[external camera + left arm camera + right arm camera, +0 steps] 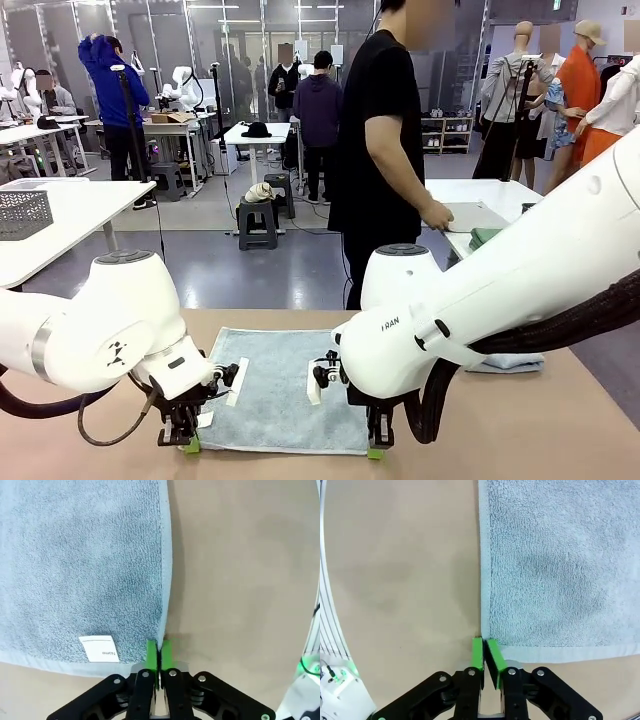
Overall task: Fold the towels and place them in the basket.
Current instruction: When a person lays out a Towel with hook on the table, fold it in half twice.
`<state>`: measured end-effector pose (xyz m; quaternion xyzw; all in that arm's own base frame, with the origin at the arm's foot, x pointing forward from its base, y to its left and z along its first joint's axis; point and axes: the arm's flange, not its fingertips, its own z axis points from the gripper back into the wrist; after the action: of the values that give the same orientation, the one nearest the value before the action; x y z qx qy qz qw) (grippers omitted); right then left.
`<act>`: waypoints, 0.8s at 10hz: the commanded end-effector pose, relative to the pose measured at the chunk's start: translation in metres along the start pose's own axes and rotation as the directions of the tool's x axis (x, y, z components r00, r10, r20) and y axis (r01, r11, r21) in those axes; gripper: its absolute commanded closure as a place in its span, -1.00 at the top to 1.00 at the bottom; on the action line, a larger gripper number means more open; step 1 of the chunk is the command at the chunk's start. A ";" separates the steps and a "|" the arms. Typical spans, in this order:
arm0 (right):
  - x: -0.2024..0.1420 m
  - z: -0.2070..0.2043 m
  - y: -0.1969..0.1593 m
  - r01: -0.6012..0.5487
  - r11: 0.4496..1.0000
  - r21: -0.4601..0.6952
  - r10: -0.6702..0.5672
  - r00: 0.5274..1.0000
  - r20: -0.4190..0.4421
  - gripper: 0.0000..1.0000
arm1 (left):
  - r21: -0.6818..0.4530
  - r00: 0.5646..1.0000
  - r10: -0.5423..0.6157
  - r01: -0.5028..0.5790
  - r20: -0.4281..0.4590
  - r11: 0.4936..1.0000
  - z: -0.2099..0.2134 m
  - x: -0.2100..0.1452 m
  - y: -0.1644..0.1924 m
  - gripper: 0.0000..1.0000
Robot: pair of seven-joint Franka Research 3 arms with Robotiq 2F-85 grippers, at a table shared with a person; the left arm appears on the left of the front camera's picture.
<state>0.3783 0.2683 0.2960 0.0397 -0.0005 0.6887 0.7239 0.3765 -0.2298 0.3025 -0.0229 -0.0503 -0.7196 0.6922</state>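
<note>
Towels: two, one flat towel (285,385) and one folded towel (508,363).
Flat towel: spread open on the brown table (560,430), right by the table's near edge, about the middle of that edge.
Folded towel: near the table's right edge, partly hidden behind the right arm.
Basket (22,213): one. It sits on a white table (90,205) off to the left, well apart from both towels.
Claws: two, both down at the table's near edge.
Left claw (159,647): green pads pressed together, pinching the flat towel's near left corner.
Right claw (484,647): green pads pressed together, pinching the flat towel's near right corner.
Tag (100,648): one white tag on the flat towel, just beside the left claw.
Person (375,150): one stands at the far side of the brown table, with a hand (437,215) on another table to the right.
Green cloth (487,236): one, on that other table, near the hand.
</note>
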 end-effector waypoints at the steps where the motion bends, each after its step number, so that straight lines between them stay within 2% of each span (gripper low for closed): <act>1: 0.003 0.001 0.000 0.000 1.000 -0.011 0.000 1.000 -0.022 -1.00 | 0.024 1.000 -0.022 0.022 -0.012 0.999 0.000 0.001 0.005 -1.00; 6: 0.007 0.017 0.000 -0.021 0.998 -0.066 0.017 0.999 -0.052 -1.00 | 0.047 0.999 -0.035 0.036 -0.015 0.998 0.008 0.006 0.006 -1.00; 8: 0.009 0.024 0.004 -0.001 0.994 -0.107 -0.003 0.999 -0.043 -1.00 | 0.068 1.000 0.007 -0.006 -0.008 0.998 0.012 0.005 0.002 -1.00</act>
<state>0.3810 0.2725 0.3166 0.0081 -0.0166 0.7020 0.7120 0.3808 -0.2350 0.3124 -0.0114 -0.0593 -0.7256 0.6854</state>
